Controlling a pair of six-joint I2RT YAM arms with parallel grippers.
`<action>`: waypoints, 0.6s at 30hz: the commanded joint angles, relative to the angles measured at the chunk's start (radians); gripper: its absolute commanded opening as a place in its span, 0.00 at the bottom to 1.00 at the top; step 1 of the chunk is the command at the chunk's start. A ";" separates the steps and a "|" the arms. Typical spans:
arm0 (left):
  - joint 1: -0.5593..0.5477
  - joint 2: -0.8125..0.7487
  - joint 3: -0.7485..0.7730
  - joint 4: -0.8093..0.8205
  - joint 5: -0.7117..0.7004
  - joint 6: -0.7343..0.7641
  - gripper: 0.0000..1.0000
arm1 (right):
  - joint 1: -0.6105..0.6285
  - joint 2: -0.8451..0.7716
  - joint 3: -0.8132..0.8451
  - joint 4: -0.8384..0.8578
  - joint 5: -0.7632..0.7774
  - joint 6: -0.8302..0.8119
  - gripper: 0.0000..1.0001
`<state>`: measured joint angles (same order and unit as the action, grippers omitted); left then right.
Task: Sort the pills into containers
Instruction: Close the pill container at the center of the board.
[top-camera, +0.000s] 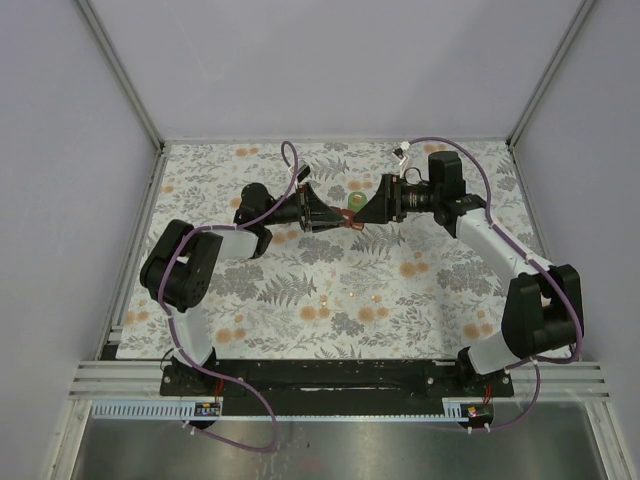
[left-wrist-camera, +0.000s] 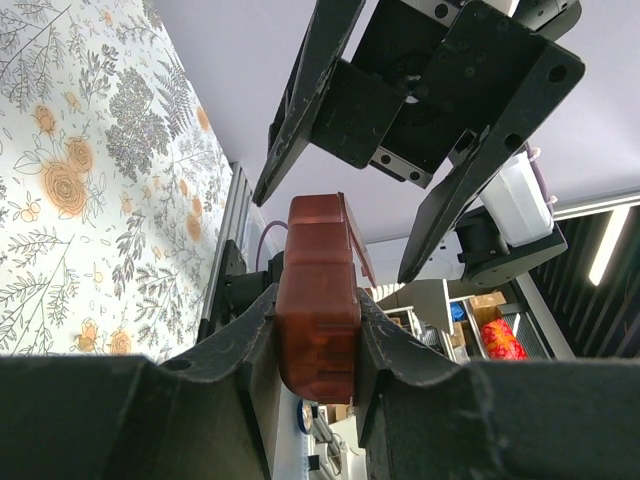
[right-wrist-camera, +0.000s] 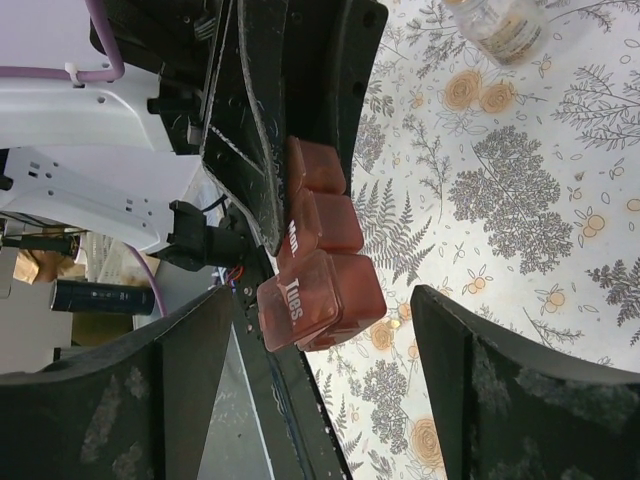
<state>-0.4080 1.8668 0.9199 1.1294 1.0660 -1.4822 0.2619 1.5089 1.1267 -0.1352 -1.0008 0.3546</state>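
Desk: floral-print cloth-covered desk (top-camera: 300, 335), pale walls (top-camera: 60, 150) on three sides, lots of open cloth toward the near edge.
Left gripper (left-wrist-camera: 316, 350): up mid-desk toward the far wall, pinching the dark-red translucent plastic pill box (left-wrist-camera: 318, 290).
Right gripper (right-wrist-camera: 325, 305): spread wide, fingers either side of the box's free end, gaps both sides.
Pill box: "Tues" lid in view, can't tell what's inside.
Bright green cylindrical bottle (top-camera: 354, 203): right beside where both grippers meet.

The pill box (left-wrist-camera: 318, 310) is dark red, the bottle (top-camera: 355, 203) green, the cloth (top-camera: 300, 295) white with grey ferns and orange flowers.
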 joint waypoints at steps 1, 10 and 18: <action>0.001 -0.060 -0.004 0.027 -0.028 0.031 0.00 | -0.001 -0.015 -0.024 0.065 -0.042 0.017 0.80; 0.001 -0.064 -0.007 0.006 -0.035 0.043 0.00 | -0.003 -0.012 -0.039 0.071 -0.050 0.007 0.71; 0.001 -0.055 -0.006 0.015 -0.038 0.034 0.00 | 0.003 -0.013 -0.051 0.100 -0.068 0.015 0.52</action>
<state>-0.4080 1.8465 0.9150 1.0920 1.0439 -1.4631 0.2619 1.5089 1.0817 -0.0883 -1.0355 0.3637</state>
